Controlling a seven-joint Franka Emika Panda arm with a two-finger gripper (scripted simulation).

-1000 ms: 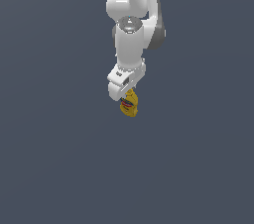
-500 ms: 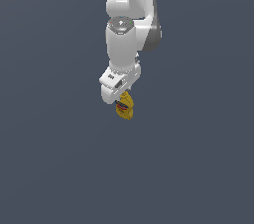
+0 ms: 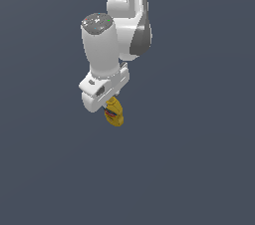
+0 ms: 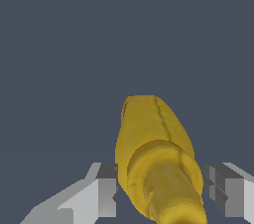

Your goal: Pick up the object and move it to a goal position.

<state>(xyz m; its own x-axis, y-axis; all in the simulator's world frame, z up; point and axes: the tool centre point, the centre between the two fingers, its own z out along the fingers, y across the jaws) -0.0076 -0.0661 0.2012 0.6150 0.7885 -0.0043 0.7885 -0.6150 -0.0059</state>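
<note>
Your yellow bottle (image 3: 114,112) hangs just below the white gripper (image 3: 111,103), roughly at the centre of the exterior view and a little toward that view's left. In that view you can see its rounded yellow body with a red and dark label band across it, and its upper part is hidden behind the gripper's housing. In the wrist view the bottle (image 4: 154,153) fills the space between the two grey fingers (image 4: 106,188), its tapered neck nearest the camera and its wider body reaching away from it. The fingers stand at a wide spread, one on each side of the bottle and pressed against its sides, so the gripper (image 4: 163,191) is clamped on the bottle. Nothing else touches the bottle that you can see; all around it there is only the plain dark grey-blue background (image 3: 199,169), and you cannot tell from either view how far it hangs above any surface. Above the gripper, the white arm (image 3: 104,45) rises toward the top of the exterior view, with a thick cylindrical link nearest the hand and a grey-sided joint behind it, to the exterior view's right.
</note>
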